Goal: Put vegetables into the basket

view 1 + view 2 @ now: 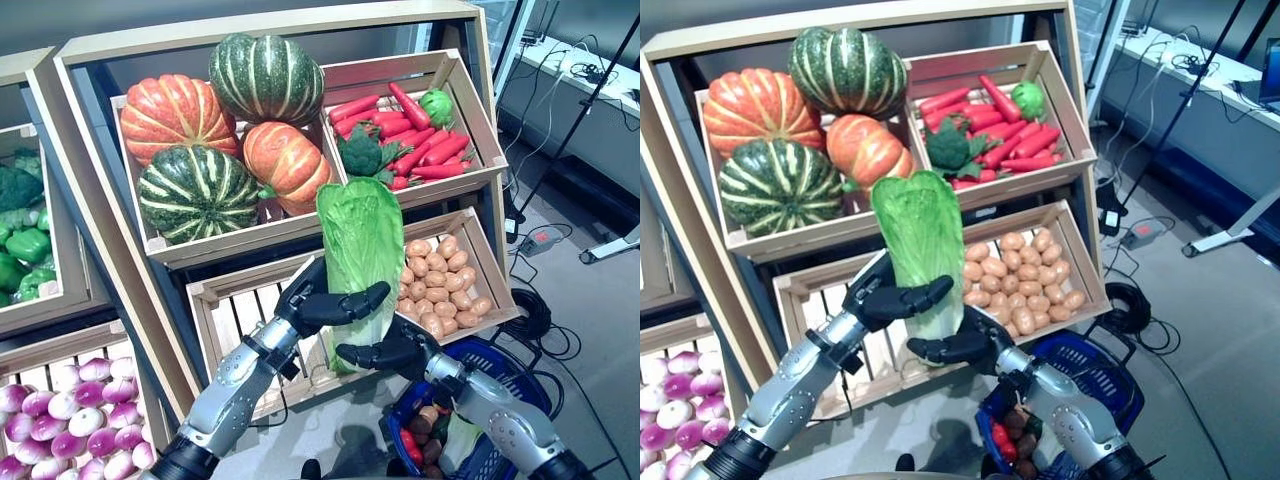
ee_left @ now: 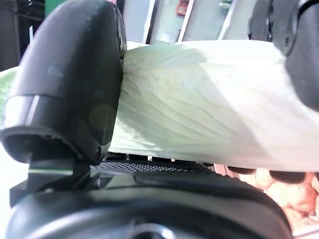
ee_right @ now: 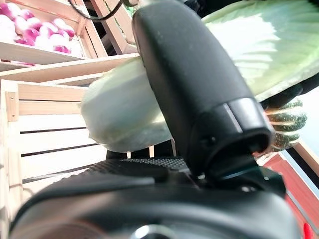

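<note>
A long green napa cabbage (image 1: 360,235) stands upright in the air in front of the shelf's lower crates. My left hand (image 1: 325,300) is curled round its middle, with the thumb (image 2: 70,84) pressed on the pale leaf (image 2: 199,109). Lower down, my right hand (image 1: 395,352) grips the white base (image 3: 119,114), its thumb (image 3: 194,89) lying across it. The blue basket (image 1: 505,362) sits on the floor at the lower right, below and right of the cabbage, with several vegetables inside.
The wooden shelf holds pumpkins (image 1: 200,190), carrots with broccoli (image 1: 410,140), potatoes (image 1: 445,280) and a bare slatted crate (image 1: 240,315). Purple turnips (image 1: 70,420) and green peppers (image 1: 25,250) lie at the left. Cables (image 1: 535,315) coil on the floor at the right.
</note>
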Controlling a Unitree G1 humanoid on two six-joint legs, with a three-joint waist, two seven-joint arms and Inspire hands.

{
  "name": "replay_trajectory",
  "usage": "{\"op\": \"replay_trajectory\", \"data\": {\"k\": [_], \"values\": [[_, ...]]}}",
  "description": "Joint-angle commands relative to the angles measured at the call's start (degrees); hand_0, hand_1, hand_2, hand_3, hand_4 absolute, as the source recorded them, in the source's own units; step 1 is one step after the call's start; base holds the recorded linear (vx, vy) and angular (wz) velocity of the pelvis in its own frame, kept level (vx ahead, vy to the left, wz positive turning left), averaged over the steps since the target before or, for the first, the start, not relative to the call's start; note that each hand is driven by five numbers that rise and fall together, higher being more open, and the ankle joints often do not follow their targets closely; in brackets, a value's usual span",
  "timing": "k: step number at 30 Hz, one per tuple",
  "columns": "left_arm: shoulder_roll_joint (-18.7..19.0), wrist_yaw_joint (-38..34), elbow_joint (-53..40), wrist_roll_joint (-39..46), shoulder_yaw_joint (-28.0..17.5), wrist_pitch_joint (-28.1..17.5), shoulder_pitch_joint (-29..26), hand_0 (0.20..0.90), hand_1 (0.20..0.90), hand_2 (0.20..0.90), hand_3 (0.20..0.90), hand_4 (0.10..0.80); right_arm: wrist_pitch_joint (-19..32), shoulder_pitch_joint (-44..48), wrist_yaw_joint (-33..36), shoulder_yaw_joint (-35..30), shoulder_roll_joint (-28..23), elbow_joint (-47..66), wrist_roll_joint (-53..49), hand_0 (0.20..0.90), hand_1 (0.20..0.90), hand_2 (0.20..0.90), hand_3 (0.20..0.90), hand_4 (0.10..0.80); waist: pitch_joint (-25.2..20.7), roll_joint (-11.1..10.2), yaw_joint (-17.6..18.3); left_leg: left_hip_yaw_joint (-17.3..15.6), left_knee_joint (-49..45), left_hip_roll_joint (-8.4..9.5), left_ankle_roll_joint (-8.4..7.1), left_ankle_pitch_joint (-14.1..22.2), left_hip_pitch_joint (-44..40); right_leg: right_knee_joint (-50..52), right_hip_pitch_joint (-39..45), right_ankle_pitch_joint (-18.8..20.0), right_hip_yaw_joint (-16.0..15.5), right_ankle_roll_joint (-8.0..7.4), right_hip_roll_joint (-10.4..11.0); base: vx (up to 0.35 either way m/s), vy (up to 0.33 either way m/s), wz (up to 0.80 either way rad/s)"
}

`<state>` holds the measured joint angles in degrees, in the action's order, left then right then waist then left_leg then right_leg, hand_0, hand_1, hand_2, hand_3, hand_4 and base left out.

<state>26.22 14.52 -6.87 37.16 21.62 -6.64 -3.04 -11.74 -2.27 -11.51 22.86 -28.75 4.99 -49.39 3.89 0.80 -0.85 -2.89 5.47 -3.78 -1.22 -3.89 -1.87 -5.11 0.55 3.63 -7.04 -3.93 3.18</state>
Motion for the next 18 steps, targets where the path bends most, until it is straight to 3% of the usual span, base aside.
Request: {"op": "replay_trajectory", "data": {"k": [1, 4, 6, 11, 14, 18], "values": [[3.45, -3.30, -5.22, -9.03, -5.24, -9.10, -1.48, 0.900, 0.900, 0.900, 0.900, 0.800, 11.53, 1.07, 9.43, -11.98, 3.21, 4.42, -0.63, 0.300, 0.300, 0.300, 0.300, 0.400, -3.06, -2.57, 0.81, 1.35, -0.47, -0.03, -0.64, 3.34, -0.45, 0.11, 2.63, -0.07, -0.69, -3.24, 4.61, 0.000, 0.000, 0.00], [5.13, -8.87, -5.43, -15.44, -9.95, -11.55, 1.38, 0.900, 0.900, 0.900, 0.900, 0.800, 12.64, -2.14, 12.78, -15.31, 3.39, 4.34, 0.63, 0.300, 0.300, 0.300, 0.300, 0.400, -2.62, -2.48, 0.98, 1.26, -0.47, -0.06, -0.73, 3.20, -0.14, 0.11, 2.29, -0.07, -0.58, -3.12, 4.40, 0.011, -0.010, 0.00], [6.36, -17.68, -5.55, -24.13, -15.51, -14.19, 4.12, 0.900, 0.900, 0.900, 0.900, 0.800, 14.08, -5.10, 16.13, -18.58, 3.86, 3.58, 2.38, 0.300, 0.300, 0.300, 0.300, 0.400, -1.93, -2.33, 1.01, 1.28, -0.47, -0.02, -0.84, 3.05, 0.63, 0.11, 1.49, -0.11, -0.48, -2.96, 4.23, 0.000, 0.000, 0.00], [9.85, -29.19, -5.21, -37.65, -22.76, -17.79, 5.49, 0.900, 0.900, 0.900, 0.900, 0.800, 18.31, -6.29, 22.60, -23.37, 3.01, -0.42, 5.82, 0.300, 0.300, 0.300, 0.300, 0.400, 1.36, -1.92, 1.32, 1.13, -0.47, -0.08, -1.02, 2.37, 4.26, 0.17, -2.58, 0.23, 0.07, -2.30, 3.53, -0.138, -0.021, 0.00], [13.62, -38.41, -3.19, -52.47, -22.39, -14.88, 2.75, 0.900, 0.900, 0.900, 0.900, 0.800, 23.42, -3.76, 30.11, -25.74, 1.95, -4.77, 9.81, 0.300, 0.300, 0.300, 0.300, 0.400, 5.22, -1.12, 2.11, 1.73, -0.47, -0.17, -1.28, 1.50, 7.17, 1.54, -5.63, 0.15, 0.41, -2.05, 2.85, -0.261, 0.004, 0.04], [17.21, -42.93, -0.78, -56.51, -20.80, -9.04, -1.67, 0.900, 0.900, 0.900, 0.900, 0.800, 27.37, 0.38, 37.63, -29.10, 0.48, -8.53, 9.75, 0.300, 0.300, 0.300, 0.300, 0.400, 11.29, 0.32, 2.96, 2.22, -0.47, -0.08, -1.55, -0.56, 11.65, 5.02, -10.83, -0.39, 0.34, -1.47, 2.14, -0.253, 0.005, 0.01]]}}
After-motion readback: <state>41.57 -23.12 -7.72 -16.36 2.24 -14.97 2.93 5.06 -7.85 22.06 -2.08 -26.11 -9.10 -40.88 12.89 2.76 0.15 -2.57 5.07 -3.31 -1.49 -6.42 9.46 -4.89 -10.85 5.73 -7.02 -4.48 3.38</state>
